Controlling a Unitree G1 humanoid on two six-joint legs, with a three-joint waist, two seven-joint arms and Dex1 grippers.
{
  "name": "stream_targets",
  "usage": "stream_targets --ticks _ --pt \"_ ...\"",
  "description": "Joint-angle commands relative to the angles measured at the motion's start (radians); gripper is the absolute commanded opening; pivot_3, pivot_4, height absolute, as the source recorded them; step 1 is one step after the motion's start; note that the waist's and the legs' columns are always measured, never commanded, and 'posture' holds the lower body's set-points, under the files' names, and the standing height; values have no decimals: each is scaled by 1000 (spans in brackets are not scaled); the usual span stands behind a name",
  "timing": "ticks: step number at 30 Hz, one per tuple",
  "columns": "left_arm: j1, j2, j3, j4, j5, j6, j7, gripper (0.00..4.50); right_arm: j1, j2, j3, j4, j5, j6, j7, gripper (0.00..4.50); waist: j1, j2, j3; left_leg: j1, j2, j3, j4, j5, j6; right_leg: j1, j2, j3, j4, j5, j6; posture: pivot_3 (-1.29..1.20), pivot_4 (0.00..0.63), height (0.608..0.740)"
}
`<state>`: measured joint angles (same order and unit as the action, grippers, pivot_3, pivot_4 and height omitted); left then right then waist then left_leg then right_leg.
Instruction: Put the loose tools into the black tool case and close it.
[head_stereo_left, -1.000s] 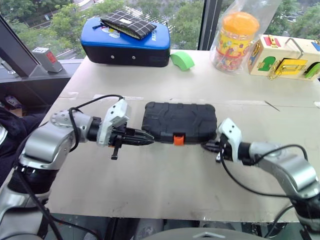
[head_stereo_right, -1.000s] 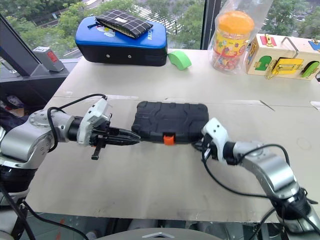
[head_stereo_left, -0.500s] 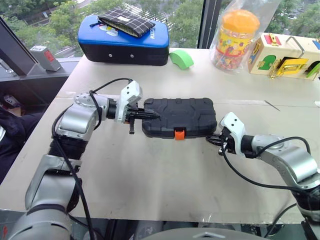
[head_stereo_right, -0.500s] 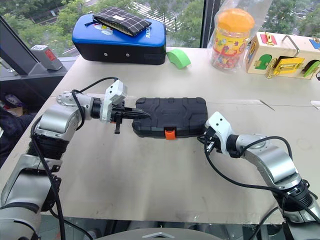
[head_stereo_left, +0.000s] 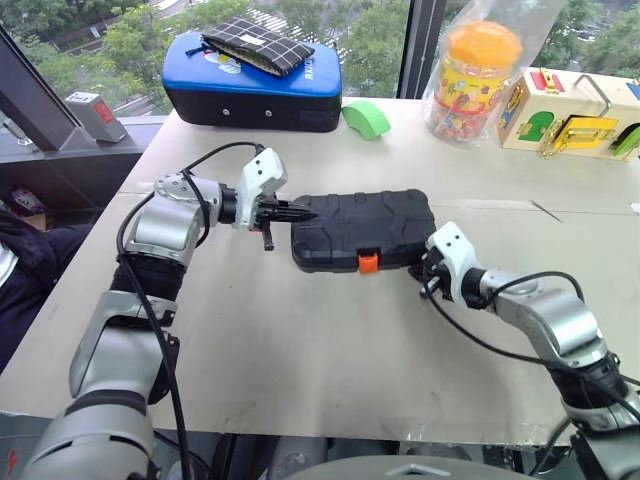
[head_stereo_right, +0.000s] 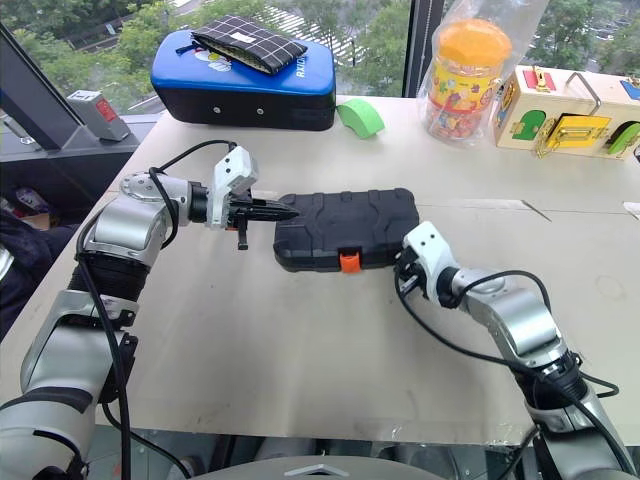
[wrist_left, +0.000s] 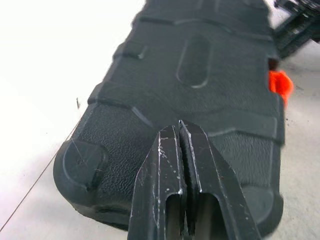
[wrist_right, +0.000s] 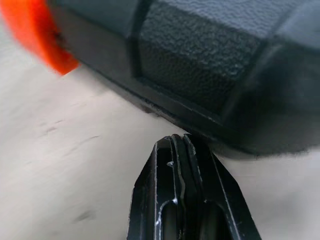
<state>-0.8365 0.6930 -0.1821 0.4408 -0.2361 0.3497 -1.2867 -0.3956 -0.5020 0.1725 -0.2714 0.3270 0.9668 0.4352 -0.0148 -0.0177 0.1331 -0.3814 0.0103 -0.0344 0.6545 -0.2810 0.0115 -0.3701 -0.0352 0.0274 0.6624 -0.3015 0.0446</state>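
Beige table (head_stereo_left: 300, 380) carries the closed black tool case (head_stereo_left: 365, 228) at its middle; left gripper (head_stereo_left: 303, 212), fingers pressed together, touches its left end; right gripper (head_stereo_left: 425, 272), also pinched empty, sits at its right front corner.

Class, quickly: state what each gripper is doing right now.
Left gripper: shut, empty, over the black tool case.
Right gripper: shut, empty, at the case's edge.

Both arms are showing rounded silver-grey metal segments joined by black joints, with loose black cables looping from forearm to wrist. A white housing is capping each wrist. The left gripper (head_stereo_left: 300, 212) and right gripper (wrist_right: 186, 142) are showing scratched black fingers.
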Motion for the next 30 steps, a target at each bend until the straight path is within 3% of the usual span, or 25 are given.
stream_targets --ticks 1,8,15,22,30 --pt "0 12 20 -52 2 7 -12 56 -65 -14 -88 23 -52 -71 -47 0 1 0 0 0 0 0 0 0 0 0 0 0 0 0 0 0 150 740" --pt "41 -23 -5 -146 -8 56 -13 56 11 -41 -87 -88 28 -36 71 0 1 0 0 -1 0 -3 -3 0 0 0 1 -1 0 0 0 0 150 740" --pt "90 -39 -96 -157 73 66 -11 56 55 14 -25 -243 110 24 97 0 -4 -1 -1 0 0 -3 -2 0 0 1 0 0 -2 0 0 0 150 740" --pt "140 -36 -111 -163 100 43 -10 56 37 93 72 -166 58 9 54 0 -3 -1 -6 3 0 -3 -2 0 0 2 1 0 0 0 0 0 150 740" --pt "158 -36 -97 -157 101 31 -5 56 -1 120 81 -87 13 -20 41 0 -3 0 -8 3 0 -3 -2 0 0 1 1 0 0 0 0 0 150 740"
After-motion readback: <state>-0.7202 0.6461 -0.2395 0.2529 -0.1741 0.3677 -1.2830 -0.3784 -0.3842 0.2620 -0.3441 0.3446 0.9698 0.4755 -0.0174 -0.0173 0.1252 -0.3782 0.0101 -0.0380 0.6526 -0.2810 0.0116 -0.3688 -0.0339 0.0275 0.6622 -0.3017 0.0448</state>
